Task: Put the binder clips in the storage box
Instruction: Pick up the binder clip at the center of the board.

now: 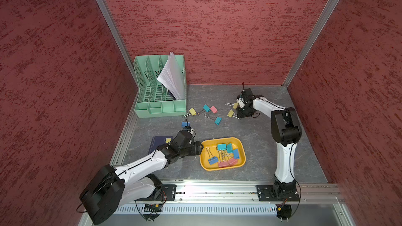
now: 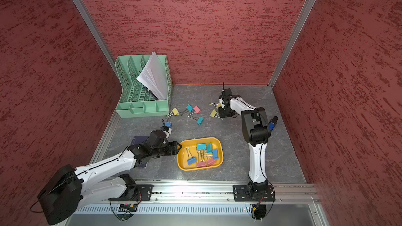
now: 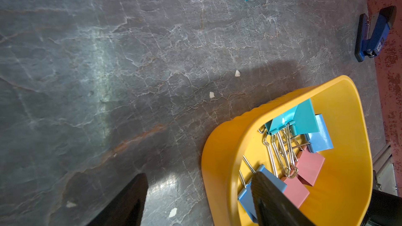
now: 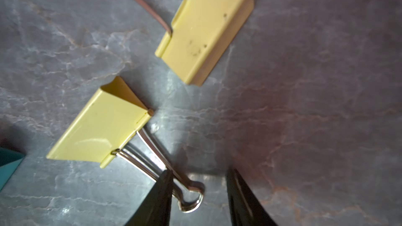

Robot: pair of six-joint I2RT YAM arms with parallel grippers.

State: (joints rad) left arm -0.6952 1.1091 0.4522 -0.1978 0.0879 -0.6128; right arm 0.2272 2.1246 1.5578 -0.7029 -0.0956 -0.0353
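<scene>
Right gripper (image 4: 200, 171) half-open astride yellow clip's (image 4: 97, 131) wire handle; clip prob. light, stiff, slick, so grab handle loop. Left gripper (image 3: 200, 174) wide, empty.

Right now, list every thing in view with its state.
storage box, upright, partly filled with clips
binder clips, several loose on table, others boxed
left gripper, open, empty, straddling box wall
right gripper, open around yellow clip handle
file organizer, upright, holding papers

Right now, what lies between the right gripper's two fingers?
The wire handle of a yellow binder clip, close against one finger of the right gripper; the right wrist view shows it.
</scene>
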